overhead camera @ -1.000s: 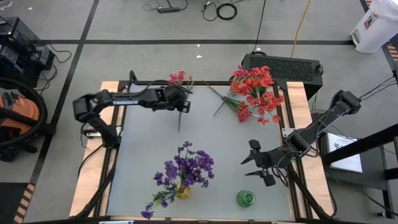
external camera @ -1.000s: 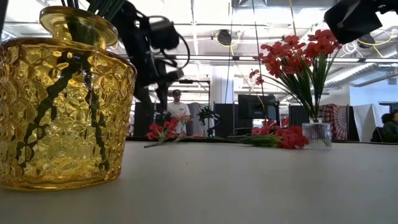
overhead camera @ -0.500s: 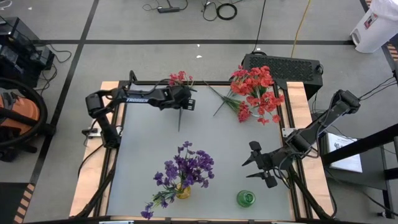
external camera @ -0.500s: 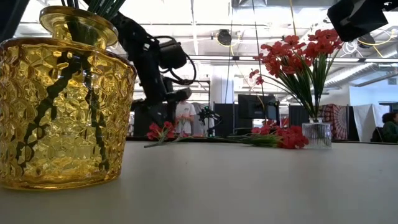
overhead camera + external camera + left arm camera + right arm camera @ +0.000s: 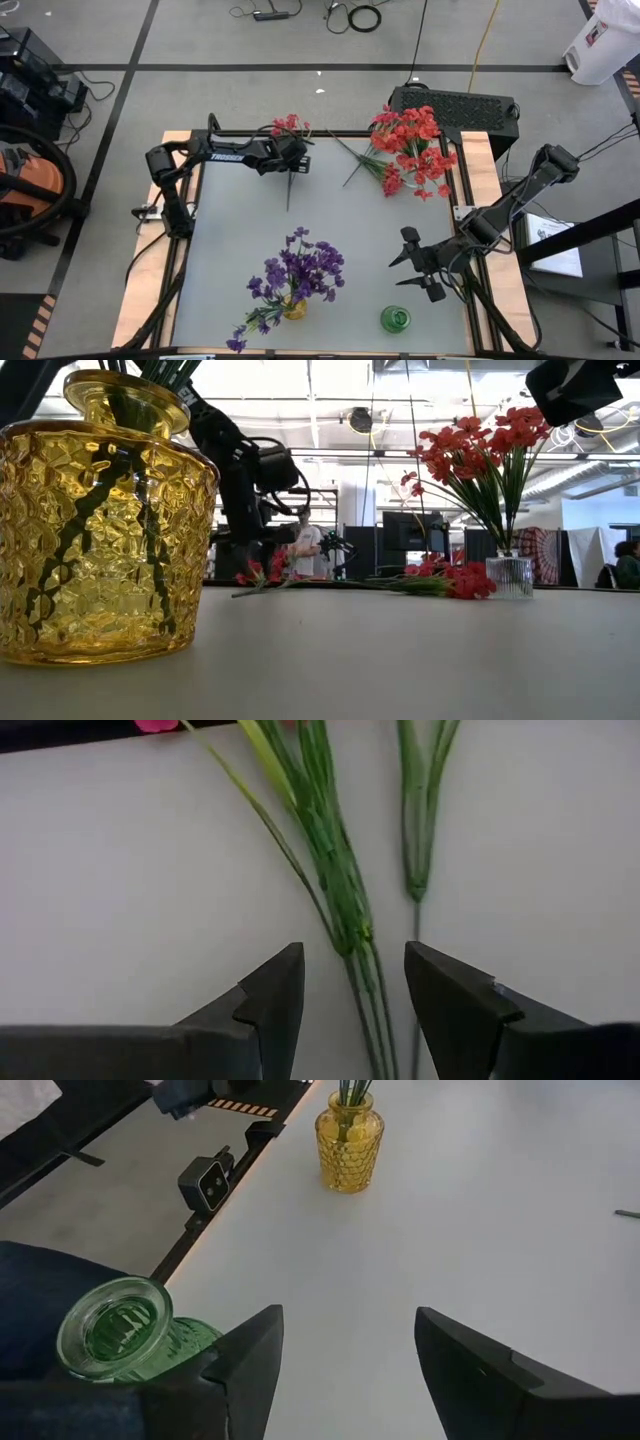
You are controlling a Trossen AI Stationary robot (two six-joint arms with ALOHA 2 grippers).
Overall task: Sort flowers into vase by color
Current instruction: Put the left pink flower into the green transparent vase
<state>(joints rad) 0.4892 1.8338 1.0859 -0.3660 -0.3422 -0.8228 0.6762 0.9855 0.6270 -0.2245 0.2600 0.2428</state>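
A pink sprig (image 5: 290, 126), thin green stem and small clustered blossoms, is seen lying at the surface's (image 5: 350, 240) 12 o'clock edge. The left gripper (image 5: 352, 982) is lowered over its stem, jaws partly open, nothing grasped. The right gripper (image 5: 348, 1342) is parked at 4 o'clock, jaws parted, empty.

Bright, even overhead light; soft shadows.
Low view: ceiling lamps glare at 12 o'clock, and the near yellow vase (image 5: 100, 520) at 9 o'clock glows, slightly soft. Left wrist view: stems (image 5: 335, 880) blurred, fingers (image 5: 270, 995) sharper.
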